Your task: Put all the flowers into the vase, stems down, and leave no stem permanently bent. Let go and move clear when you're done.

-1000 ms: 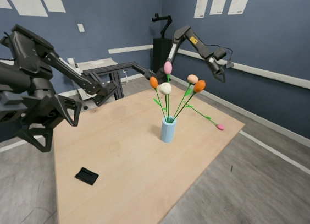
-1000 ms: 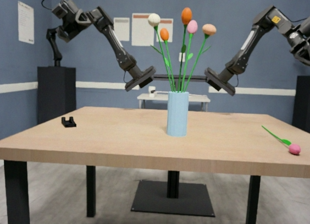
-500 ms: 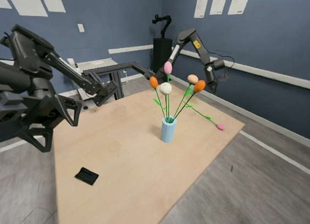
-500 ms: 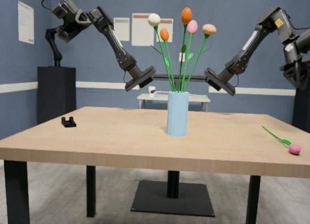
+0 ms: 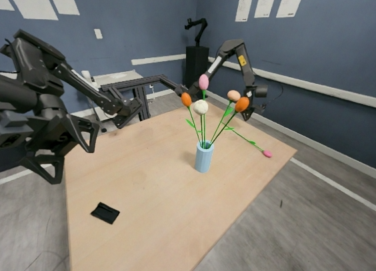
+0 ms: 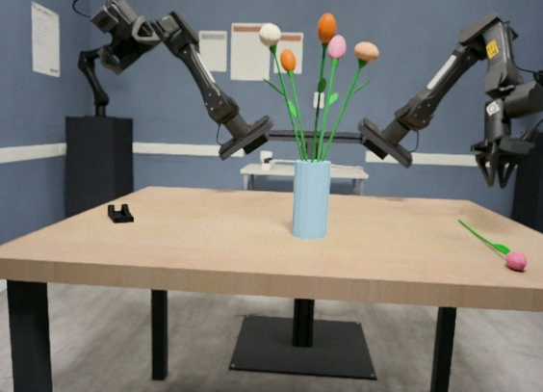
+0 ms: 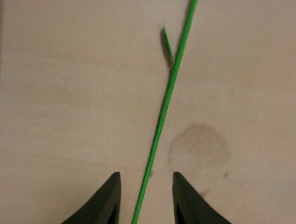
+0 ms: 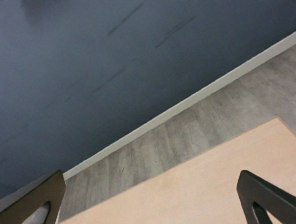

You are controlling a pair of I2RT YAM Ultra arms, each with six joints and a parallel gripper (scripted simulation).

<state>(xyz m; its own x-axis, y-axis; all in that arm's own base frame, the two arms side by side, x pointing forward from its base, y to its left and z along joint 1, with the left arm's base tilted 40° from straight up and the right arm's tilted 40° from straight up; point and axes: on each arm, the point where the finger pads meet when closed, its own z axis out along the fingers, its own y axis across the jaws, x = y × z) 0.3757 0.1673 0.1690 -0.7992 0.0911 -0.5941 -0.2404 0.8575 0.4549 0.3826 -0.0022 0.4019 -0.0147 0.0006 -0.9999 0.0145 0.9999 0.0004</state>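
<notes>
Top view has five flowers (image 5: 201, 107) (image 6: 326, 28) standing stems down in the vase (image 5: 203, 160) (image 6: 311, 200), while one pink flower (image 5: 267, 154) (image 6: 516, 261) (image 7: 162, 117) is lying on the table (image 5: 150, 188) (image 6: 202, 244) (image 7: 60, 110) (image 8: 210, 195). Left tool (image 5: 247, 116) (image 6: 496, 185) (image 7: 147, 174) is above its stem, fingers a bit apart with nothing pinched. Right tool (image 5: 74, 167) (image 6: 127, 48) (image 8: 151, 174) is spread super wide, nothing in it, well apart from the vase, and some small black thing (image 5: 105, 213) (image 6: 120, 215) sits on the table too

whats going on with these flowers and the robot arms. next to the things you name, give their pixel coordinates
Five flowers stand in the blue vase (image 5: 203, 159) (image 6: 311, 200). The left gripper (image 5: 253, 114) (image 6: 496, 178) (image 7: 146, 180), partly open, hangs over the table above the stem of the last pink flower (image 5: 267, 154) (image 6: 516, 261) (image 7: 161, 120). The right gripper (image 5: 75, 165) (image 6: 126, 48) (image 8: 150, 178) is open and empty. Neither is holding a flower.
</notes>
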